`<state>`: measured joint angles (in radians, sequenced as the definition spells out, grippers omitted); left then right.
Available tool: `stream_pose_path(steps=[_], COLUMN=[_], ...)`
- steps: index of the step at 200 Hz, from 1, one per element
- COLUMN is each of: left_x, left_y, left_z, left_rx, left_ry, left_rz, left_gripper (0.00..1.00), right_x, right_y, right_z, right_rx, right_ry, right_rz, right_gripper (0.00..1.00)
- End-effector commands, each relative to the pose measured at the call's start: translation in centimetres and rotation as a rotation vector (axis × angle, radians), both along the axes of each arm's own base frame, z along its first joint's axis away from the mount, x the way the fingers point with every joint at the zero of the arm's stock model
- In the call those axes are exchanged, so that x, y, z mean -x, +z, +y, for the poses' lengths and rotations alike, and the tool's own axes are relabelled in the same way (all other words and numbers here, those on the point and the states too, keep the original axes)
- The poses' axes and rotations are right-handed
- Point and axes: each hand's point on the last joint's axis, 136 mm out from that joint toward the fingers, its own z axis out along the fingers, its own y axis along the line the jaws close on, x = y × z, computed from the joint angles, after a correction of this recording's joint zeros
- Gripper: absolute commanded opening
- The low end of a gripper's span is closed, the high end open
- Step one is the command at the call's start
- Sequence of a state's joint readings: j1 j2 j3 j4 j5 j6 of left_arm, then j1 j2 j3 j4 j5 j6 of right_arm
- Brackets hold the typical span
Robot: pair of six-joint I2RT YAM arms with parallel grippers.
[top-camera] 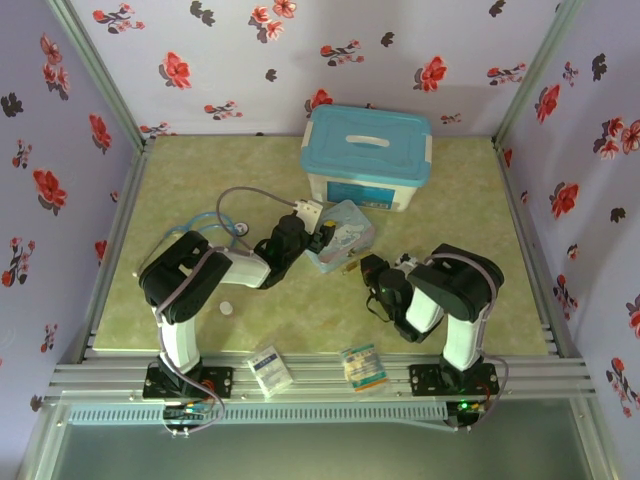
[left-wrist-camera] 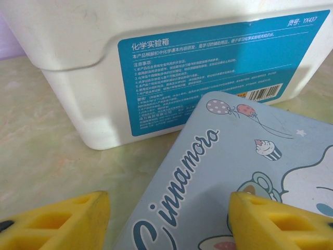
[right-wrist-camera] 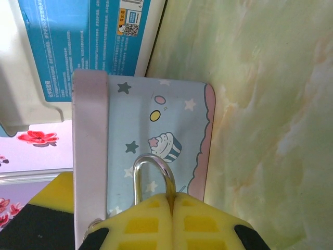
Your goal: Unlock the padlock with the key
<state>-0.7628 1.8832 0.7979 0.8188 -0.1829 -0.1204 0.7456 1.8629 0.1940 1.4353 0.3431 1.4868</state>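
Note:
The padlock's silver shackle (right-wrist-camera: 151,172) sticks out from between the yellow pads of my right gripper (right-wrist-camera: 174,208), which is shut on the padlock; a sliver of brass shows in the seam. In the top view that gripper (top-camera: 368,270) sits just right of the pale-blue cartoon tin (top-camera: 340,235), with the padlock (top-camera: 350,267) a small gold speck at its tip. My left gripper (left-wrist-camera: 169,224) is open over the tin's lid (left-wrist-camera: 244,172); one finger (left-wrist-camera: 281,224) is above the lid and the other (left-wrist-camera: 52,224) above the table. The key is hidden.
A white box with a turquoise lid (top-camera: 367,150) stands right behind the tin, its blue label close in the left wrist view (left-wrist-camera: 208,73). A small white disc (top-camera: 227,308) lies near the left arm. Two small packets (top-camera: 270,370) (top-camera: 362,365) rest on the front rail.

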Motion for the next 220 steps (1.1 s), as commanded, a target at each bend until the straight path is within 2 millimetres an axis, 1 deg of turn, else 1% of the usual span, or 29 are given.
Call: stream_pose_path(steps=[1, 27, 44, 66, 86, 111, 121, 130, 132, 135, 144, 147, 150, 151, 152, 160, 169, 183, 187, 200, 211, 220], left_x=[5.3, 5.3, 5.3, 5.2, 5.2, 4.9, 4.4, 3.9, 3.7, 3.6, 3.0, 2.7, 2.5, 2.4, 2.4, 1.8, 1.1, -0.1, -0.5, -1.5, -2.2, -2.3], left_y=[-13.1, -13.3, -13.3, -13.4, -13.4, -12.9, -12.4, -11.8, -11.7, -11.3, -10.6, -10.2, -9.9, -9.7, -9.6, -8.6, -7.3, -5.3, -4.9, -3.6, -1.7, 0.0], left_z=[6.0, 6.2, 6.3, 6.5, 6.7, 7.1, 7.4, 7.7, 7.8, 7.7, 7.8, 7.8, 7.9, 7.9, 7.9, 7.7, 7.4, 6.8, 6.7, 6.7, 6.8, 6.9], left_rx=[-0.293, -0.295, -0.293, -0.285, -0.273, -0.261, -0.254, -0.247, -0.245, -0.242, -0.231, -0.226, -0.221, -0.219, -0.216, -0.199, -0.178, -0.159, -0.158, -0.152, -0.115, -0.076], left_ry=[0.042, 0.046, 0.048, 0.057, 0.067, 0.08, 0.091, 0.102, 0.103, 0.102, 0.1, 0.1, 0.101, 0.101, 0.102, 0.099, 0.09, 0.081, 0.081, 0.095, 0.117, 0.125], left_rz=[0.372, 0.376, 0.376, 0.377, 0.379, 0.372, 0.368, 0.361, 0.36, 0.355, 0.347, 0.343, 0.342, 0.34, 0.338, 0.329, 0.313, 0.292, 0.287, 0.288, 0.276, 0.251], left_gripper=[0.62, 0.62, 0.62, 0.62, 0.62, 0.62, 0.63, 0.63, 0.64, 0.64, 0.65, 0.65, 0.65, 0.66, 0.66, 0.66, 0.67, 0.68, 0.69, 0.69, 0.7, 0.71], right_x=[0.3, 0.4, 0.5, 0.4, 0.0, -0.4, -0.4, -0.1, 0.0, 0.1, 0.7, 0.7, 0.9, 0.9, 1.2, 1.7, 2.0, 2.6, 2.9, 3.5, 4.3, 5.1], right_y=[-1.3, -0.6, -0.7, -1.2, -0.9, 1.0, 0.9, 1.0, 0.7, 1.1, 1.3, 1.7, 1.6, 1.9, 1.6, 2.7, 4.2, 5.2, 5.3, 6.0, 6.8, 7.7], right_z=[-4.2, -5.4, -5.8, -5.6, -5.7, -5.5, -5.1, -5.3, -5.4, -5.4, -6.0, -6.1, -6.4, -6.4, -6.6, -7.1, -7.8, -9.4, -9.3, -10.1, -10.6, -11.1], right_rx=[0.086, 0.089, 0.095, 0.102, 0.082, 0.131, 0.16, 0.22, 0.238, 0.256, 0.332, 0.35, 0.388, 0.393, 0.411, 0.497, 0.558, 0.634, 0.635, 0.693, 0.768, 0.826], right_ry=[-0.163, -0.189, -0.199, -0.198, -0.214, -0.16, -0.102, -0.068, -0.06, -0.049, -0.032, -0.029, -0.02, -0.018, -0.013, 0.011, 0.022, 0.047, 0.081, 0.146, 0.195, 0.224], right_rz=[0.025, 0.009, 0.019, 0.032, 0.018, -0.039, -0.004, 0.017, 0.031, 0.03, 0.064, 0.067, 0.09, 0.084, 0.108, 0.113, 0.1, 0.14, 0.15, 0.182, 0.195, 0.203], right_gripper=[0.0, 0.0, 0.0, 0.0, 0.0, 0.0, 0.0, 0.0, 0.0, 0.0, 0.0, 0.0, 0.0, 0.0, 0.0, 0.0, 0.0, 0.0, 0.0, 0.0, 0.0, 0.0])
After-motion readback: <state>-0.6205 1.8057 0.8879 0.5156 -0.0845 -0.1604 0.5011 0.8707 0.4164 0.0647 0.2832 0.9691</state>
